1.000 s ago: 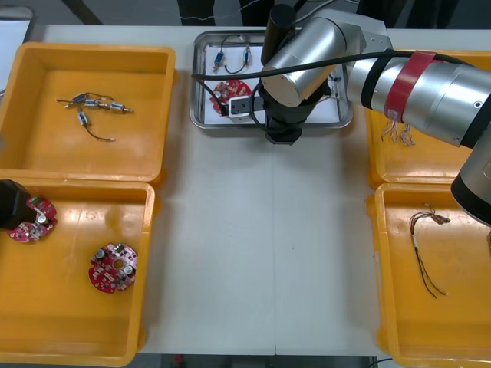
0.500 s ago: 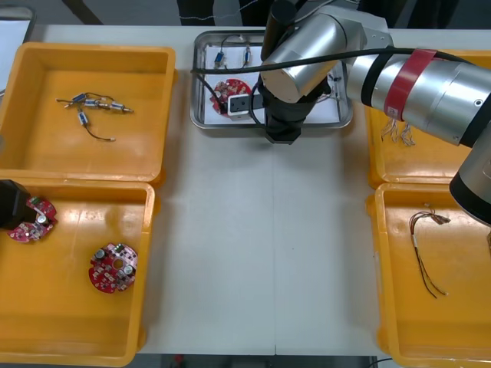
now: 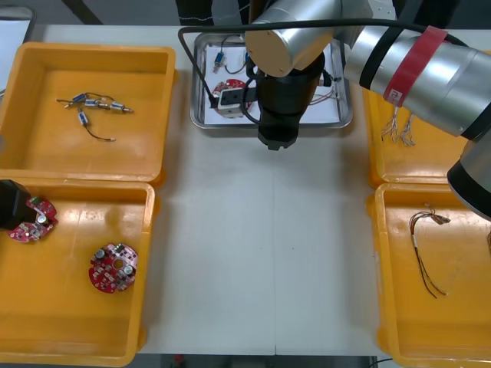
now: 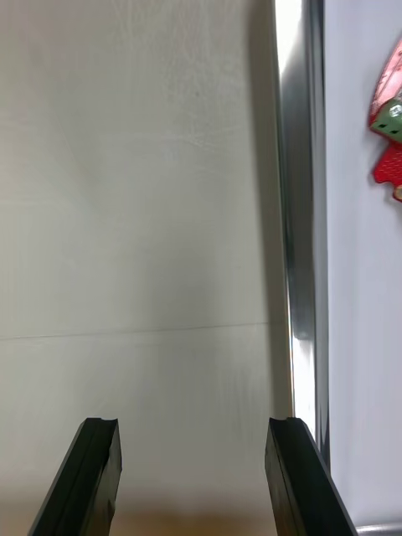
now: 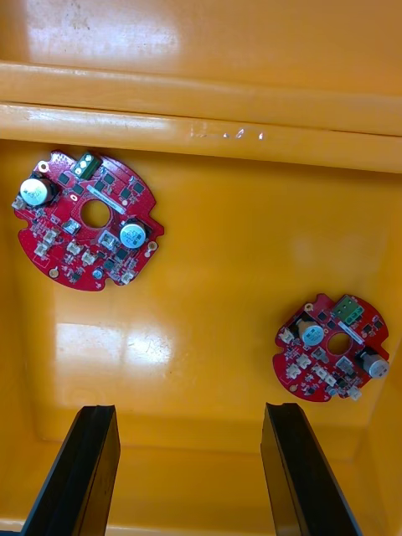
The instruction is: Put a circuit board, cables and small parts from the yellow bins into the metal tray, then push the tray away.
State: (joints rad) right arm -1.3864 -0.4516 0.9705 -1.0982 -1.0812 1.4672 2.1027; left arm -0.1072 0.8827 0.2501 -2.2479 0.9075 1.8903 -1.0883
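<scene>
On the light table (image 3: 253,253), the right gripper (image 4: 193,423) hovers with fingers (image 4: 96,469) spread wide and empty, bare tabletop between them; the tray (image 4: 300,209) rim runs just beside one finger, a red board (image 4: 389,126) lying inside beyond it. The left gripper (image 5: 188,410), likewise spread and empty, hangs in a yellow bin (image 5: 209,84), two more boards (image 5: 84,219) ahead of its fingers.
</scene>
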